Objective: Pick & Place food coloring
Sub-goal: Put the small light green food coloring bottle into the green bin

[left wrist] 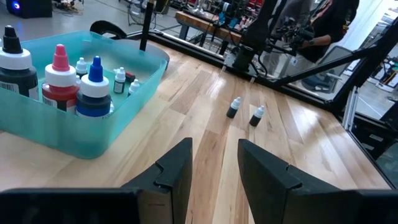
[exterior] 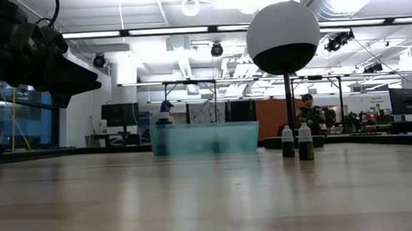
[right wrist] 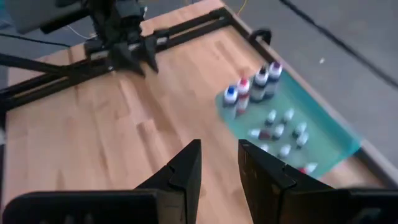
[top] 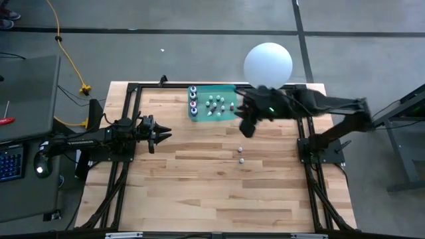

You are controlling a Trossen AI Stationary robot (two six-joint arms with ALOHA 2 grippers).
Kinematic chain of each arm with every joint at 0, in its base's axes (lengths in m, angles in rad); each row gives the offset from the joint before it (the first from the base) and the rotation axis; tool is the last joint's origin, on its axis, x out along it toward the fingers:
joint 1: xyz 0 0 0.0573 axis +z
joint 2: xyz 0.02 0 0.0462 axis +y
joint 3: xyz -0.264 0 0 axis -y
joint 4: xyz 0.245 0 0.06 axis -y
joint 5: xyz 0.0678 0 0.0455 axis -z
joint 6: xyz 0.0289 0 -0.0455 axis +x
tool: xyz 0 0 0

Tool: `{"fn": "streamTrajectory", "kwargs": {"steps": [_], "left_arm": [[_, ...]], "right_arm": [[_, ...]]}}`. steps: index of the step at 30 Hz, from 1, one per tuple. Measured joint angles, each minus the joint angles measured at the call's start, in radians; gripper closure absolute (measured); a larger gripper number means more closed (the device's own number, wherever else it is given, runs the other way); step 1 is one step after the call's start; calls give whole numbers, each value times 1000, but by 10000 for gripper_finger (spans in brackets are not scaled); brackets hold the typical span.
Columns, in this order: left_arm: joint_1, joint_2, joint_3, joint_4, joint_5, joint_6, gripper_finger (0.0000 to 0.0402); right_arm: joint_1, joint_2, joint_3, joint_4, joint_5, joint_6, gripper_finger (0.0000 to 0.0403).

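Two tiny white-capped dark bottles (top: 241,155) stand upright on the wood table, right of centre; they also show in the low view (exterior: 297,141) and the left wrist view (left wrist: 245,112). Several more small bottles, plus larger ones with red, blue and black tips (left wrist: 60,78), stand in a teal tray (top: 200,117) near the far edge. My left gripper (top: 164,133) is open and hovers over the table's left half, pointing right (left wrist: 214,168). My right gripper (top: 247,130) is open and raised at the tray's right end (right wrist: 219,168), holding nothing.
A big white sphere on a dark base (top: 268,64) stands just right of the tray, near the table's far edge. Black frame rails (top: 306,143) run along the table's left and right sides. A person (exterior: 307,113) sits in the room behind the table.
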Motion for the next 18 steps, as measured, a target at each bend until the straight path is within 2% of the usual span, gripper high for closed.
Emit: {"fn": "streamTrajectory", "kwargs": {"steps": [5, 9, 13, 18], "left_arm": [[0, 0, 0, 0, 0, 0, 275], [0, 0, 0, 0, 0, 0, 275], [0, 0, 0, 0, 0, 0, 275], [0, 0, 0, 0, 0, 0, 275]], "right_arm": [[82, -191, -340, 150, 6, 162, 306], [146, -293, -576, 289, 25, 263, 306], [198, -329, -749, 404, 4, 256, 306], [228, -322, -906, 499, -83, 203, 306]]}}
